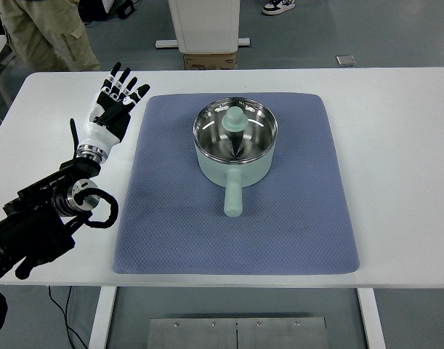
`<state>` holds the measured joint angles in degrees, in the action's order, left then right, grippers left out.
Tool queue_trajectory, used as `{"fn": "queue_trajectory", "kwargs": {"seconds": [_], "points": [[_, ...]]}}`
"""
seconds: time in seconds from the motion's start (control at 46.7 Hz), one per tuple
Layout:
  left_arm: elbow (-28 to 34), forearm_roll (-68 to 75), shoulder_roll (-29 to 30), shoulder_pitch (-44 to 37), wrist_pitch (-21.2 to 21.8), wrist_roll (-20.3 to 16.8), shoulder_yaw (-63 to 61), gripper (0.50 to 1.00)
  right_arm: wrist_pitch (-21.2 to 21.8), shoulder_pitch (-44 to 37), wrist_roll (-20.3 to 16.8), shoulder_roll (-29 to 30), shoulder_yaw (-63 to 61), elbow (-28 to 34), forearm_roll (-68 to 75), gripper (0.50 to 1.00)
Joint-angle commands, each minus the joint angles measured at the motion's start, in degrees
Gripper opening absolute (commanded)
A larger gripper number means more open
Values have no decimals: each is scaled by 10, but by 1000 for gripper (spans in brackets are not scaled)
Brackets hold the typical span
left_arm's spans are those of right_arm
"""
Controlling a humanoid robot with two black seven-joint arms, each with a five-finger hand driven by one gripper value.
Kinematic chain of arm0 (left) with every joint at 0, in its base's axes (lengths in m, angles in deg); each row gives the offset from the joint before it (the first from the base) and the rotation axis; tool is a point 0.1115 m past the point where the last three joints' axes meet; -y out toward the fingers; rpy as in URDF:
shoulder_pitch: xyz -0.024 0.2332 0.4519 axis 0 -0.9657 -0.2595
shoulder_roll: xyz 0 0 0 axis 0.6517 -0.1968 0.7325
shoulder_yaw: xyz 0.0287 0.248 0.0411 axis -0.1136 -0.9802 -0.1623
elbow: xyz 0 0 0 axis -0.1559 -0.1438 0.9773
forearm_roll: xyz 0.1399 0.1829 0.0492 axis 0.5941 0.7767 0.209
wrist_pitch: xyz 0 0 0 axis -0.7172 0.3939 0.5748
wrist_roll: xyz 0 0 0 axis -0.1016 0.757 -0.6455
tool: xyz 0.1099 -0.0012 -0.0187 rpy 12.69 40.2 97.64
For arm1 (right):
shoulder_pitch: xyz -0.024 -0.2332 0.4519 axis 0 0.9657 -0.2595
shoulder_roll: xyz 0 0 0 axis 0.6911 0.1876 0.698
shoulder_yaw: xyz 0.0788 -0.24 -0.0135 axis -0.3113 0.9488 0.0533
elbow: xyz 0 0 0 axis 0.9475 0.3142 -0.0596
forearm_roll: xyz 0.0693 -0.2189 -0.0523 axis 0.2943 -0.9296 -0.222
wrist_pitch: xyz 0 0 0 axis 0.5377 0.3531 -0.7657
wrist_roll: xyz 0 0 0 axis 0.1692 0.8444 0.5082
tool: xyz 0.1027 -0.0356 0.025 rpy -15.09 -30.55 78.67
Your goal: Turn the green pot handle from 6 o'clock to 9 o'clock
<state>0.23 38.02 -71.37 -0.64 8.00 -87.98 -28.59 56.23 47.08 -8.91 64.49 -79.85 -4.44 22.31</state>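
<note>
A pale green pot with a shiny steel inside stands on the blue mat, a little behind its middle. Its green handle points straight toward me, at 6 o'clock. A green knob stands on top of the pot's lid. My left hand is over the white table, left of the mat's far left corner, well apart from the pot. Its fingers are spread and hold nothing. The right arm does not show.
The white table carries the mat. A person's legs stand beyond the far left corner. A white pedestal with a cardboard box stands behind the table. A shoe shows at the top.
</note>
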Motion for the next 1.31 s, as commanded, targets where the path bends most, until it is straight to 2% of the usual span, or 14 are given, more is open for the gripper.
{"fn": "queue_trajectory", "kwargs": {"seconds": [0.0,1.286], "points": [[0,0,0,0,0,0,0,1000,0,0,0,0,0,0,0,1000],[0,0,-6,-4,0,0,3,1000,0,0,0,0,0,0,0,1000]]}}
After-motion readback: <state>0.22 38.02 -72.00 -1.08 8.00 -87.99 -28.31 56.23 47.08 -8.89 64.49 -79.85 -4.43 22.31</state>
